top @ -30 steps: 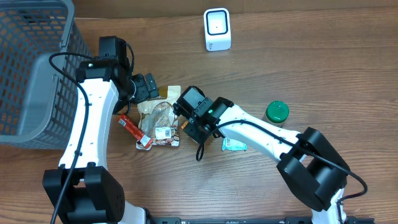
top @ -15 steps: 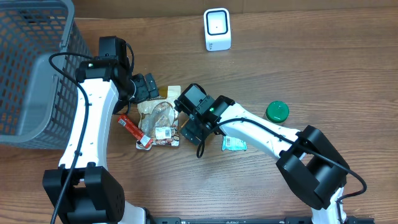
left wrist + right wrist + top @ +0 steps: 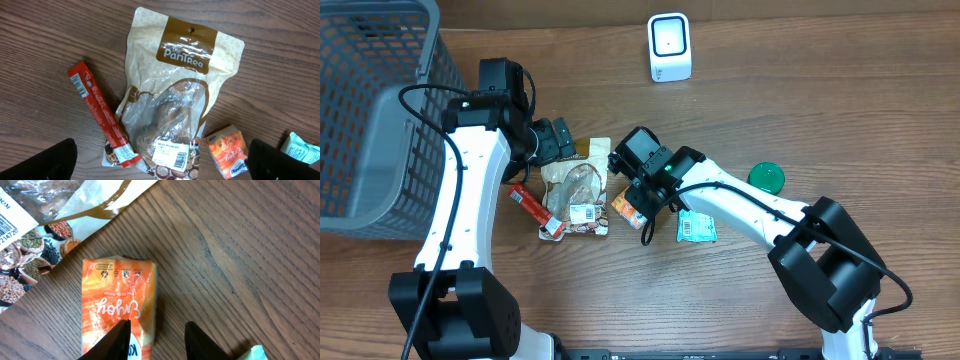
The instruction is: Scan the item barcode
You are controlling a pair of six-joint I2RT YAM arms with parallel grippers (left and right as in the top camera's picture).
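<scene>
Overhead, scene: my right tool [image 3: 640, 200] hangs over the orange packet [image 3: 625, 208], which lies flat on the tabletop [image 3: 840, 110] just beside the brown pouch [image 3: 575, 185]; the scanner [image 3: 669, 47] stands well apart at the far edge.
Overhead, left arm: the left tool [image 3: 553, 140] hovers at the pouch's top end.
Left wrist, tool: fingers spread wide, holding nothing; the pouch, a red stick [image 3: 100, 117] and the orange packet lie below it.
Right wrist, tool: narrow, with a gap between the fingers; one finger [image 3: 107, 342] overlaps the packet's edge, the other stands over bare wood; whether it pinches the packet I cannot tell.
Right wrist, packet: printed face up, no barcode in sight; I judge it is on the underside or the hidden end.
Doing it well: I would centre the jaws across the packet's narrow width, clear of the pouch; grip lightly, since it looks soft; lift, then turn the barcode side toward the scanner.
</scene>
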